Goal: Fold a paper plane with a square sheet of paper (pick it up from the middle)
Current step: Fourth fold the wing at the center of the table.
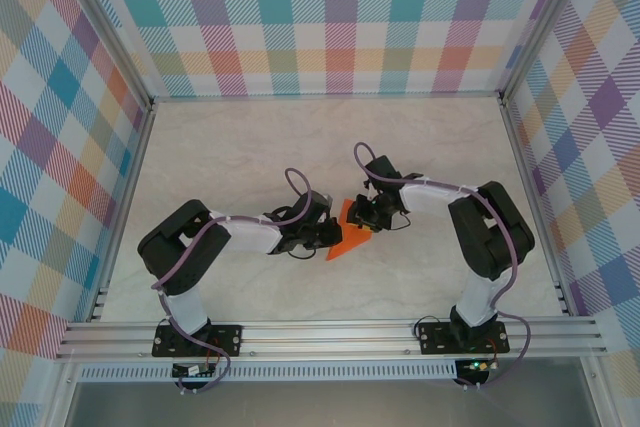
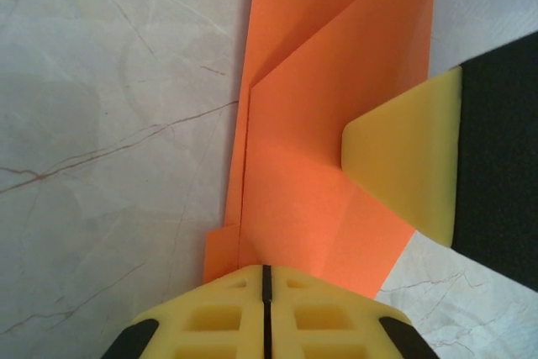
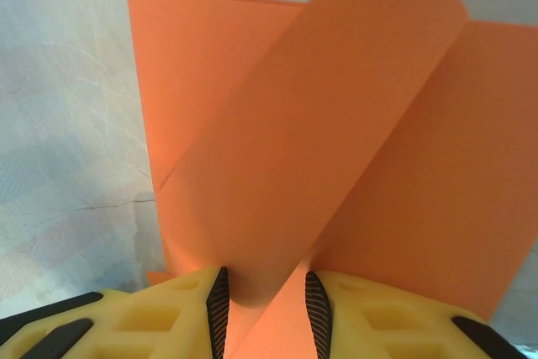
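The orange square sheet of paper (image 1: 348,240) lies folded into a pointed shape at the table's middle, between both grippers. My left gripper (image 1: 326,235) comes in from the left. In the left wrist view its jaws (image 2: 265,268) are together, and their tips rest on the sheet's near edge (image 2: 319,132). My right gripper (image 1: 366,217) is at the sheet's upper right. In the right wrist view a raised flap (image 3: 336,115) curls down between its jaws (image 3: 267,287), by the left pad. A right fingertip (image 2: 408,161) presses on the paper in the left wrist view.
The pale marble tabletop (image 1: 250,147) is fenced by checked walls on three sides and an aluminium rail (image 1: 330,332) at the front. Both arm bases stand on that rail.
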`<state>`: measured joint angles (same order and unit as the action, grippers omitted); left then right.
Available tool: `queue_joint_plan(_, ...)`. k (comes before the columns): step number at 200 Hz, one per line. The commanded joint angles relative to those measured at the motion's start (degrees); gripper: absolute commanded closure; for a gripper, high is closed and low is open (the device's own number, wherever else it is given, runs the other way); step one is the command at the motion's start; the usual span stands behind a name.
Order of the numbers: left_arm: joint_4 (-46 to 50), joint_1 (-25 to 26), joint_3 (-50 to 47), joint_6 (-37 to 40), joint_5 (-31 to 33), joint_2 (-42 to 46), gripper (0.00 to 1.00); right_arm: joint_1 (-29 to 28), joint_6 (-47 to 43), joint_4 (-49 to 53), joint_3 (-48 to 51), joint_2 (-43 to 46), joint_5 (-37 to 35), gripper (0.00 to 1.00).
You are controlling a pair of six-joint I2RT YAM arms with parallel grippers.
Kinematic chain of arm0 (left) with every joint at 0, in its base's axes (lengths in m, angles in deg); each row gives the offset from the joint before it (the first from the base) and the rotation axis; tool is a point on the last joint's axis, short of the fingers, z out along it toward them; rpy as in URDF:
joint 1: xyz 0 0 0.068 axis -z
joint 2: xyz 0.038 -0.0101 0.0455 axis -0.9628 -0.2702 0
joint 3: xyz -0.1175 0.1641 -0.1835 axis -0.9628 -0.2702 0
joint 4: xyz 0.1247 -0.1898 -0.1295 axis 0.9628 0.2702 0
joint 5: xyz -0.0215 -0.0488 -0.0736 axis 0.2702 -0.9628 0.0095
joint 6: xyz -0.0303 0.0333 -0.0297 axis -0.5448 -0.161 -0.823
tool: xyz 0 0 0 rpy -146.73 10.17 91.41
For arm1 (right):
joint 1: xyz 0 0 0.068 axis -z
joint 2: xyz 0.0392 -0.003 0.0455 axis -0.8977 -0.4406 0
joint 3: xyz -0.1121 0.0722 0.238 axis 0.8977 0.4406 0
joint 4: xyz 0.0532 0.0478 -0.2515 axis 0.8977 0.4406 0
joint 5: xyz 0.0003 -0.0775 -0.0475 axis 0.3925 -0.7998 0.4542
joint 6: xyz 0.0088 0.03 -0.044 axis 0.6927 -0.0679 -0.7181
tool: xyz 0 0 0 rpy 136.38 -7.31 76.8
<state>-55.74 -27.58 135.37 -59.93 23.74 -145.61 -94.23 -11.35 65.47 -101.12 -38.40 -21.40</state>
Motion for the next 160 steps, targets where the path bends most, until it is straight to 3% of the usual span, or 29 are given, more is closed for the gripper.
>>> queue_joint_plan(1, 2.82, -0.51, 0.87, -1.37, -0.3, 4.08, 0.88, -0.3, 1.1, 4.05, -0.24, -4.47, -6.16, 0.65)
queue_joint_plan(74, -1.98, -0.48, -0.44, -3.11, -3.87, 6.22, 0.86, -1.71, 4.6, 9.58, -3.37, -10.09, -11.19, 0.63)
queue_joint_plan(160, -0.57, 1.41, -0.55, -2.61, -4.42, 4.05, 0.86, -1.71, 10.64, 13.16, -4.11, -12.96, -13.3, 0.62)
